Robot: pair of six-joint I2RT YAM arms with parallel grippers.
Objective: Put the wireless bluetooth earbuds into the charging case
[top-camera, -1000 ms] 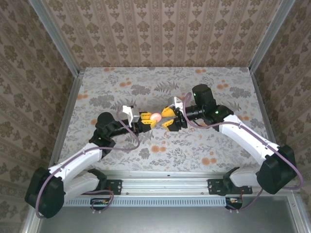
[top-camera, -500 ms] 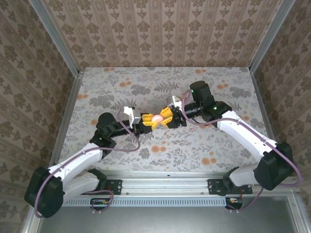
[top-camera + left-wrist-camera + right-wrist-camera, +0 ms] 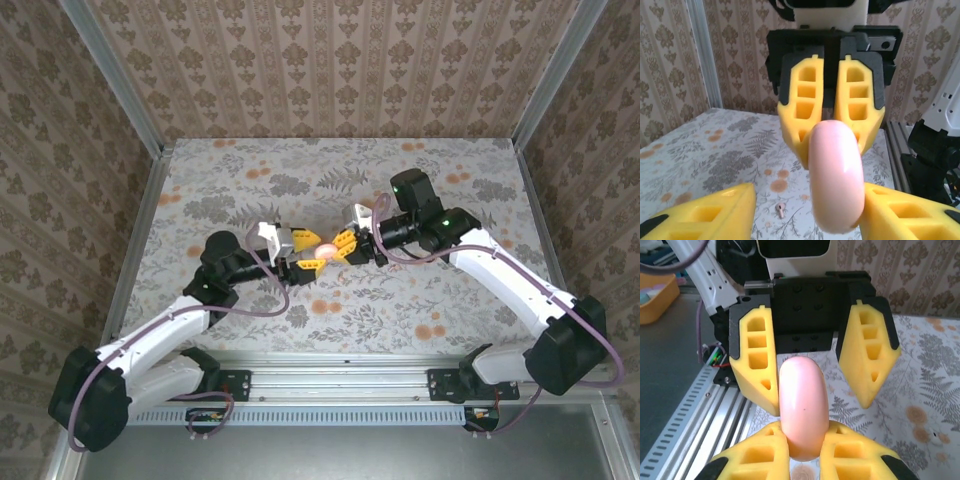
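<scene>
Nearest in the left wrist view, the left gripper (image 3: pixel 306 252) has its yellow fingers (image 3: pixel 715 212) spread wide, no longer pinching anything. A second ago it carried the pink charging case (image 3: pixel 836 175), and half a second ago both grippers were on it together. Now the case stands on edge in the air between the two. Just beyond it the right gripper (image 3: pixel 805 435) is clamped on one end, fingers pressed to either side (a handover, left to right, and seemingly a clean one). Farther down, on the floral table (image 3: pixel 700 150), one small pale earbud (image 3: pixel 780 210) lies loose, well apart from the case. The case looks shut, so I judge the freed left arm must next open the lid or fetch an earbud.
</scene>
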